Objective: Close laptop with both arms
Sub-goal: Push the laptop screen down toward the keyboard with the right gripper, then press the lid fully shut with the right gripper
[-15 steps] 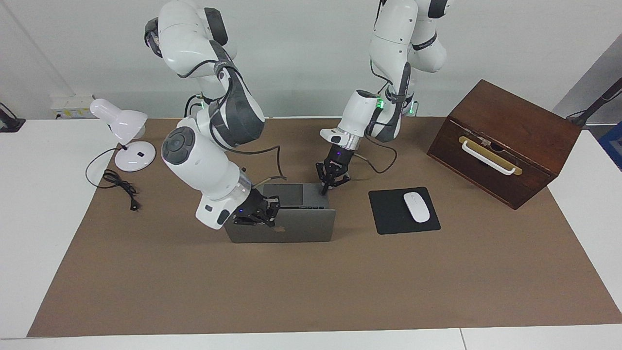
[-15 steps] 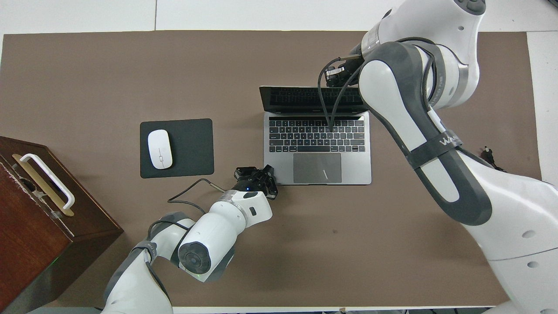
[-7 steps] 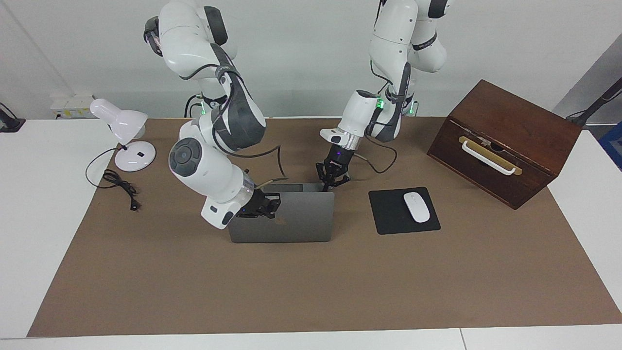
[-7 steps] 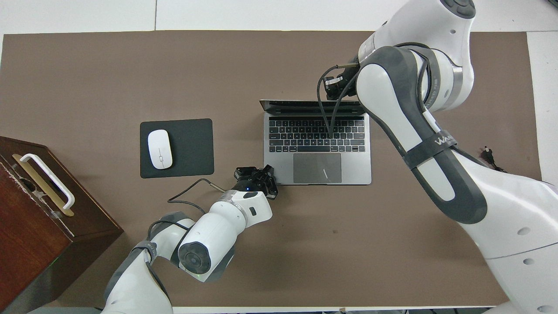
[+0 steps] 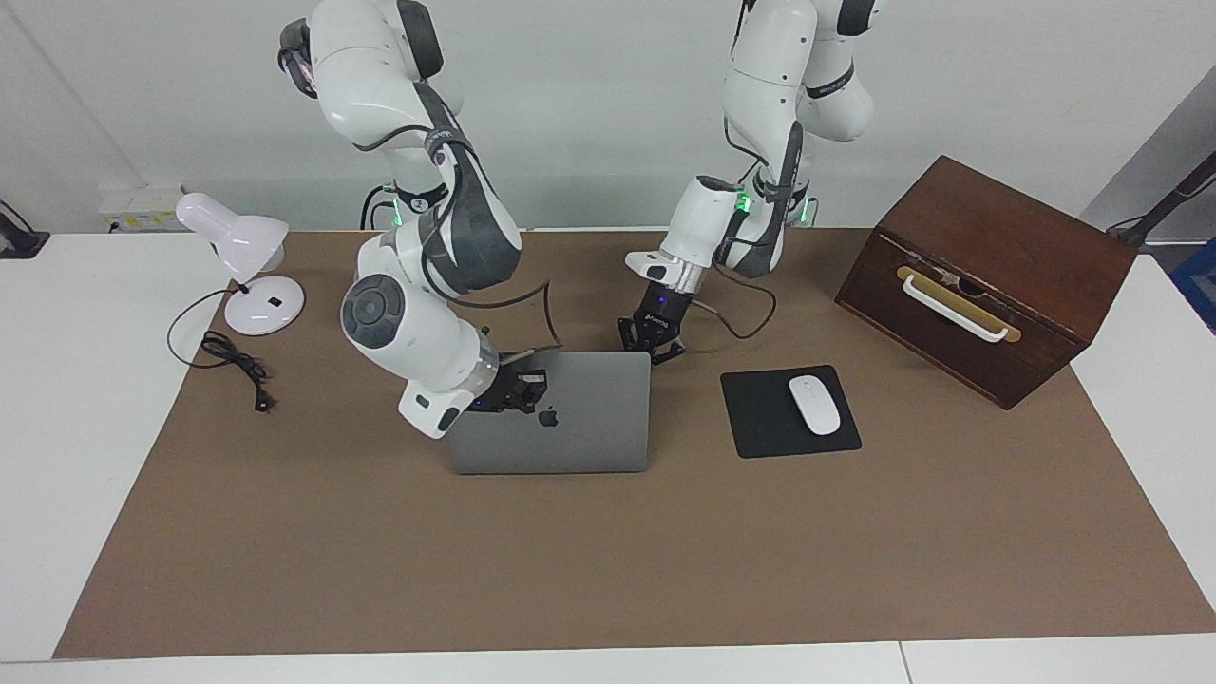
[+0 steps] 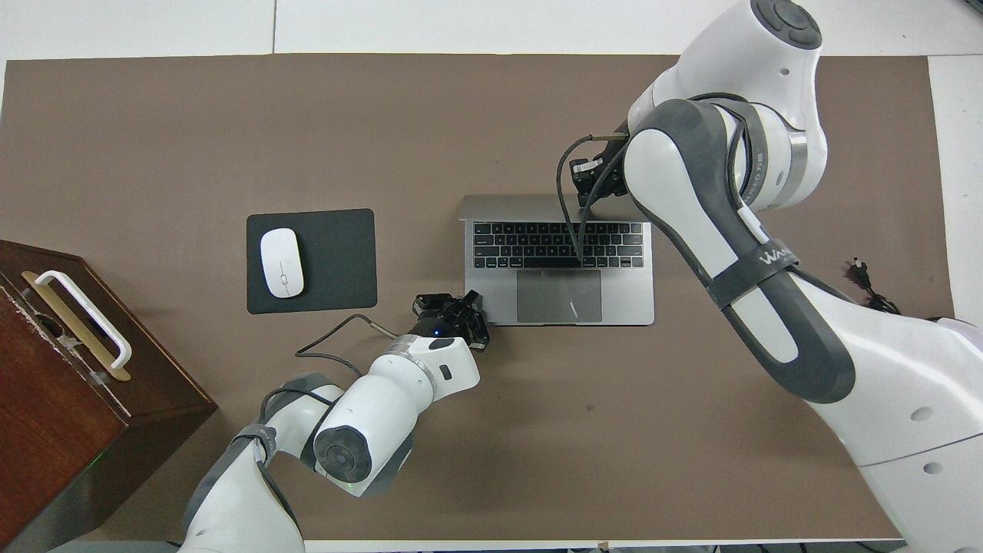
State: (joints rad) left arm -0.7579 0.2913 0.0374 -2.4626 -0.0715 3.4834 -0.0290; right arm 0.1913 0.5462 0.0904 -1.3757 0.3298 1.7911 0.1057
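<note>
The silver-grey laptop (image 5: 589,427) stands half open in the middle of the brown mat. Its lid leans toward the robots, so the apple logo (image 5: 547,416) shows in the facing view. The overhead view still shows the keyboard (image 6: 557,244), with the lid's back (image 6: 514,207) as a silver strip above it. My right gripper (image 5: 524,388) (image 6: 590,170) is shut and rests against the lid's back, near its top edge. My left gripper (image 5: 651,344) (image 6: 463,307) is shut, its tips at the base's corner nearest the robots, toward the left arm's end.
A black mouse pad (image 5: 755,423) with a white mouse (image 5: 814,405) lies beside the laptop toward the left arm's end. A brown wooden box (image 5: 988,266) with a white handle stands past it. A white desk lamp (image 5: 242,249) and its cable (image 5: 233,361) sit at the right arm's end.
The lid has swung from leaning away from the robots to leaning over the keyboard. My right gripper has moved toward the robots with it. The left gripper has stayed at the base corner.
</note>
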